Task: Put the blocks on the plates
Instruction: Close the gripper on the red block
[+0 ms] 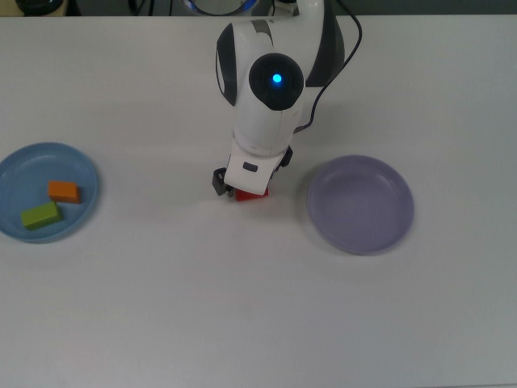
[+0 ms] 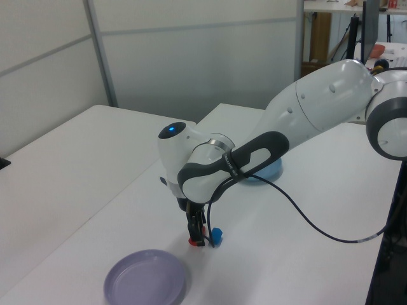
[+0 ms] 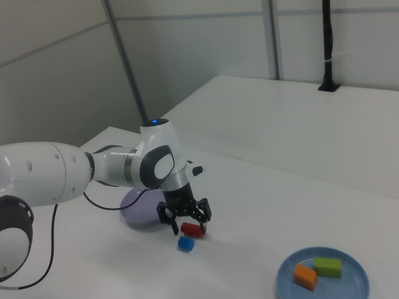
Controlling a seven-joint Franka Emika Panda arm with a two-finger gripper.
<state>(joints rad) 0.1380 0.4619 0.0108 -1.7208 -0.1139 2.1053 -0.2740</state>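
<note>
The red block (image 1: 254, 195) lies on the white table between the two plates, with the blue cube (image 3: 186, 243) right beside it. My gripper (image 3: 184, 219) is down at the table, open, its fingers (image 3: 167, 218) on either side of the red block (image 3: 192, 230). In the top view the arm hides the blue cube. The left view shows my gripper (image 2: 196, 239) low over the red block (image 2: 192, 242) next to the blue cube (image 2: 216, 237). The green block (image 1: 40, 215) and the orange block (image 1: 63, 191) rest on the light blue plate (image 1: 20, 171). The lavender plate (image 1: 360, 204) holds nothing.
The light blue plate (image 3: 350, 284) with its two blocks sits at the right view's lower right. The lavender plate (image 3: 133, 212) lies just behind the arm there. A black cable (image 2: 305, 213) trails from the arm across the table. A table edge runs close to the lavender plate (image 2: 146, 279).
</note>
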